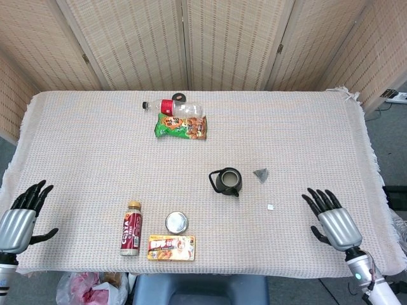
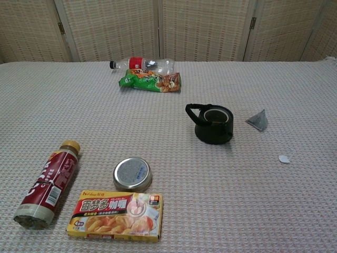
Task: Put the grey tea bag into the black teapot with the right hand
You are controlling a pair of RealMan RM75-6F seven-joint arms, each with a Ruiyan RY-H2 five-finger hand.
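The grey tea bag [image 1: 261, 174] [image 2: 258, 120] lies on the cloth just right of the black teapot [image 1: 226, 182] [image 2: 211, 124], whose top has no lid on it. A small white tag [image 1: 271, 206] [image 2: 284, 158] lies nearer the front. My right hand [image 1: 333, 222] hovers over the table's front right, fingers spread and empty, well below and right of the tea bag. My left hand [image 1: 20, 218] stays at the front left edge, fingers apart, holding nothing. Neither hand appears in the chest view.
A brown drink bottle [image 1: 131, 229], a round tin [image 1: 177, 222] and a curry box [image 1: 172, 248] lie at the front left of centre. A clear bottle with a red label [image 1: 173, 107] and a green snack bag [image 1: 180, 127] lie at the back.
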